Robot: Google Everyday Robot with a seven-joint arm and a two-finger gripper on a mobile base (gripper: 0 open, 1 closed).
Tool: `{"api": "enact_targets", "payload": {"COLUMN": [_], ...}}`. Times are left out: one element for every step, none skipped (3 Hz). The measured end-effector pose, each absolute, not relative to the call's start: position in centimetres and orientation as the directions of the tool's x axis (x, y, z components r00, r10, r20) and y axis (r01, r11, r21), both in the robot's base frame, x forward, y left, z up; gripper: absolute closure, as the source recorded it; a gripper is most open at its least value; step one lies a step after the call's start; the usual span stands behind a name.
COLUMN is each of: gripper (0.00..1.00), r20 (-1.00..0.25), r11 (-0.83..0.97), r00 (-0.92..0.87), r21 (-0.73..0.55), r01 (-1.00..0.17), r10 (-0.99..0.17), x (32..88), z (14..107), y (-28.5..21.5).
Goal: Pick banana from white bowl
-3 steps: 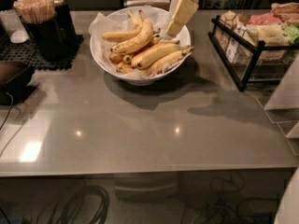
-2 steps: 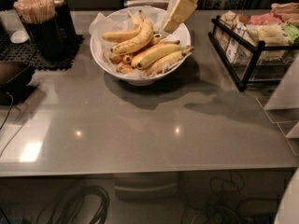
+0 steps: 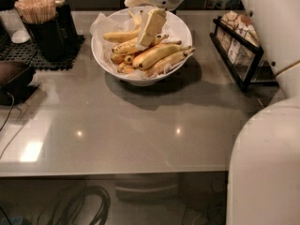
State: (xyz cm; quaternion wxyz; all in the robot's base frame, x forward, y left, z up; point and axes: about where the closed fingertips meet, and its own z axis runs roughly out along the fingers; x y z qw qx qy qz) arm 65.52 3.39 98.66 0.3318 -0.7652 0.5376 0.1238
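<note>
The approach step is judged to be in hand: the pincer (image 3: 146, 36) is held over the white bowl (image 3: 140, 80) on the bench (image 3: 140, 125). It is open. The banana (image 3: 161, 54) lies among others there, so a final descent and a firm clamp on it are called for.

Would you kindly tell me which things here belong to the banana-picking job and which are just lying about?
Part of the job: the gripper, over the white bowl; the long banana lying in that bowl.

Just lying about: the shorter bananas in the same bowl; the cup of wooden sticks; the black mat; the black wire rack; the cables under the table.
</note>
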Motion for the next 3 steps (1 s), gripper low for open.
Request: {"api": "enact_targets", "payload": {"gripper": [0.18,0.18,0.18], "r20": [-0.58,-0.595,-0.605], "r11": [-0.233,-0.241,-0.233], "r00": [0.403,0.411,0.39], "r21": [-0.346,-0.346,-0.323], "r01": [-0.909,-0.907,-0.917], "r10": [-0.708,-0.691,-0.694], "x": [66.6,67.4,67.4], "z": [96.7,96.0,95.1], "y": [5.7,6.9,6.7]}}
